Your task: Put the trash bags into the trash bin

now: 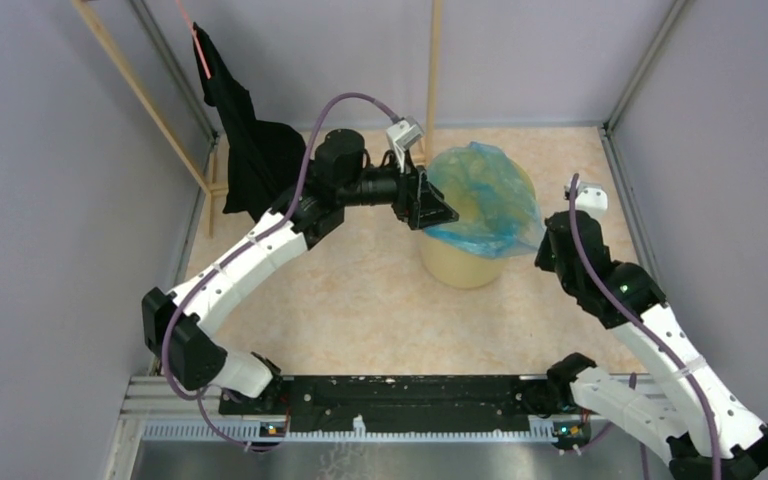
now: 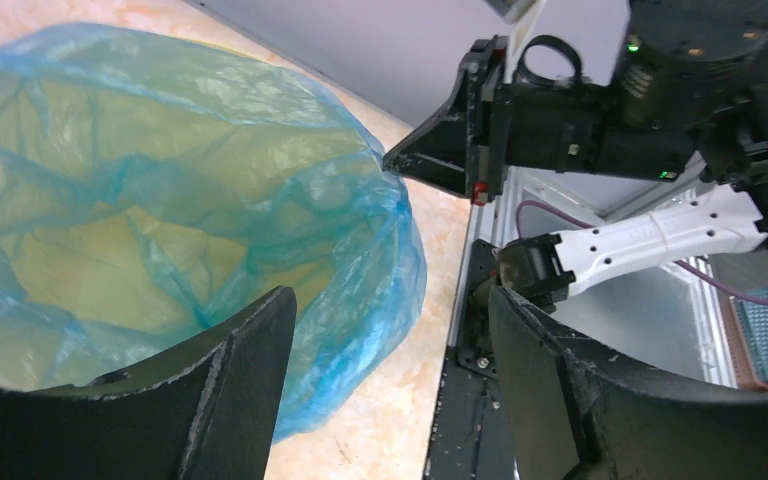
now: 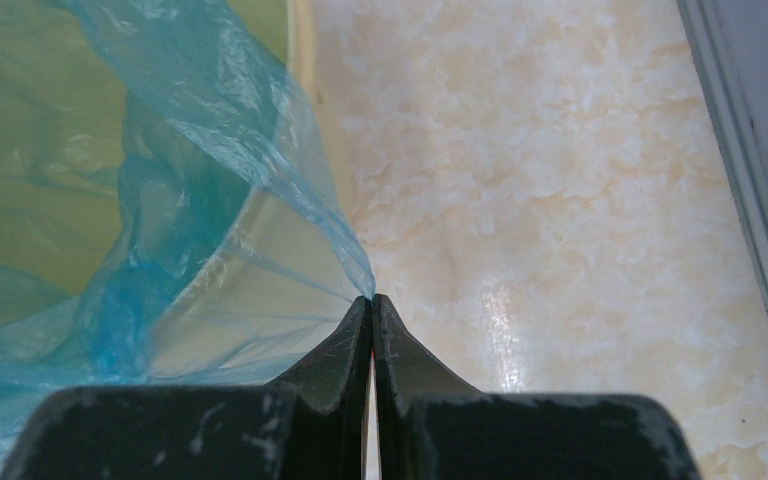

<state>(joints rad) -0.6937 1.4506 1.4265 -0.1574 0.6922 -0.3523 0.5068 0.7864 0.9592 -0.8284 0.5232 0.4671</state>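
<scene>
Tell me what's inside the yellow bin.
The light-blue trash bag sits opened inside the trash bin, its edge draped over the rim. The film covers the bottom, so anything beneath is hidden.

Beige marbled table [image 1: 360, 300], 1 yellow trash bin [image 1: 465, 268] standing on it

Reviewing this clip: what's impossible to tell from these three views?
- Top view: the right claw's tips, hidden under its own wrist.
- All views: the bin's floor, covered by the blue bag.
- Left wrist view: whether the open left claw touches the bag; its own finger blocks that spot.
</scene>
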